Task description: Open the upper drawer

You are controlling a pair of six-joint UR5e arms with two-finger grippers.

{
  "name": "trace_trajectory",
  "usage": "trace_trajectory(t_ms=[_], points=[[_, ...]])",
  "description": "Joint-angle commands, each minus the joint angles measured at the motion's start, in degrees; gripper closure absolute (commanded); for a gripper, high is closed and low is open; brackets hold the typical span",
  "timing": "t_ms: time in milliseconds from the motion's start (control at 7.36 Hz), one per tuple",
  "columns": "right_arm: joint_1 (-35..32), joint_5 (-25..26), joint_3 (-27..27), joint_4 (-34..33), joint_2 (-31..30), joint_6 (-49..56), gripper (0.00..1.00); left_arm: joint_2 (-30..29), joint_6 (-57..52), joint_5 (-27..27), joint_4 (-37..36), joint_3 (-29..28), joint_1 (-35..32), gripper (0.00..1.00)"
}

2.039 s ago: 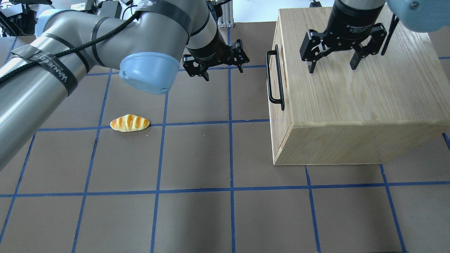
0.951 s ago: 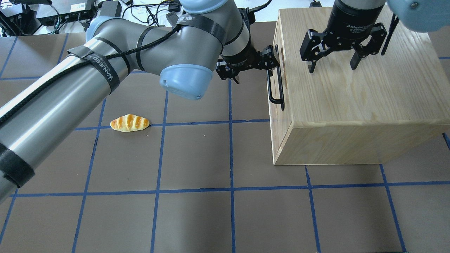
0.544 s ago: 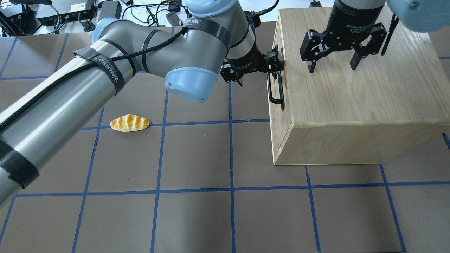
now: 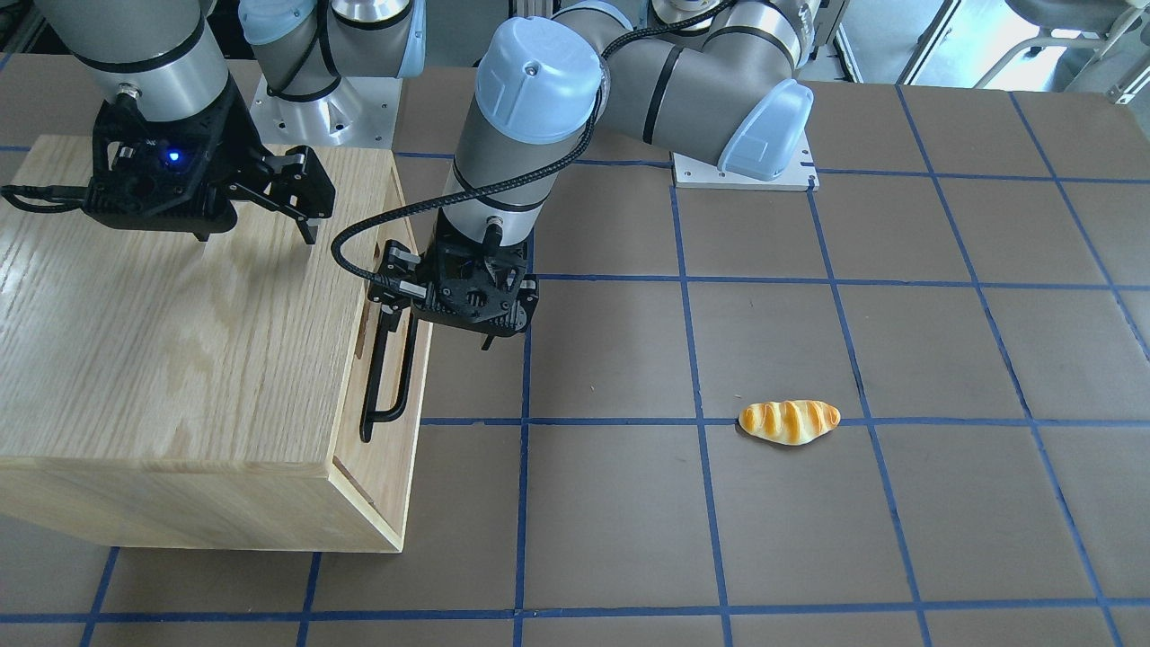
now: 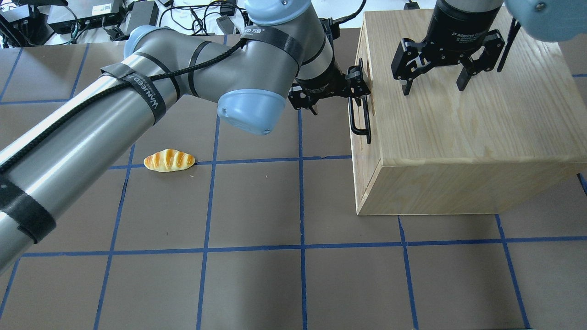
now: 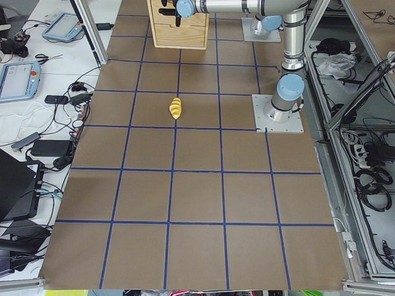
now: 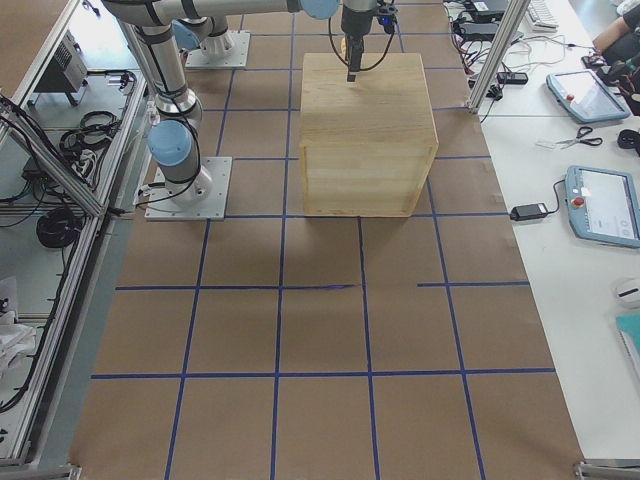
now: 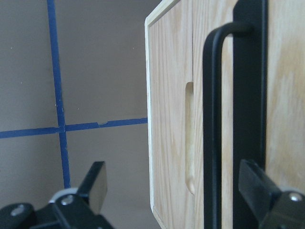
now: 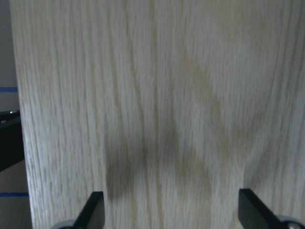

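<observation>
The upper drawer's pale-wood front (image 5: 363, 151) sits flush in the oak cabinet (image 5: 458, 137), facing the open table. Its long black bar handle (image 5: 359, 114) stands out from it. The left wrist view shows the handle (image 8: 212, 143) and the oblong cutout (image 8: 189, 138) close up. My left gripper (image 5: 337, 101) is open at the handle's far end, and the bar lies between its fingers (image 8: 95, 183). In the front-facing view the left gripper (image 4: 437, 331) reaches down from above. My right gripper (image 5: 433, 89) is open and empty just above the cabinet top (image 9: 157, 95).
A yellow bread roll (image 5: 169, 160) lies on the brown table, left of the cabinet, and also shows in the front-facing view (image 4: 789, 421). Blue tape lines grid the table (image 5: 257, 275). Cables and electronics (image 5: 91, 13) lie beyond the far edge.
My left arm has swung right across the table, and its open gripper has come up to the drawer handle and closed in around its far end. The right gripper has not moved.
</observation>
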State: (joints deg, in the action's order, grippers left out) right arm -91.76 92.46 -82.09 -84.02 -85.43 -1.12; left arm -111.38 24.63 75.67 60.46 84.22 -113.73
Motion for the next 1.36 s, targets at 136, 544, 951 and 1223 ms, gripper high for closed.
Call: trace_trajectory(t_ms=[136,544,951,1223], points=[[0.0,0.0,0.0,0.0,0.0,0.06,0.0,-0.68,0.06,0.09,0.0,-0.02,0.0,0.0],[0.0,0.0,0.0,0.0,0.0,0.06,0.0,-0.86,-1.59,1.14,0.09,-0.28,0.08,0.0],[0.0,0.0,0.0,0.0,0.0,0.06,0.0,-0.95,-1.69,2.72,0.71,-0.02,0.35,0.0],[0.0,0.0,0.0,0.0,0.0,-0.02,0.0,-0.16,-1.69,3.08,0.79,-0.28,0.61,0.0]])
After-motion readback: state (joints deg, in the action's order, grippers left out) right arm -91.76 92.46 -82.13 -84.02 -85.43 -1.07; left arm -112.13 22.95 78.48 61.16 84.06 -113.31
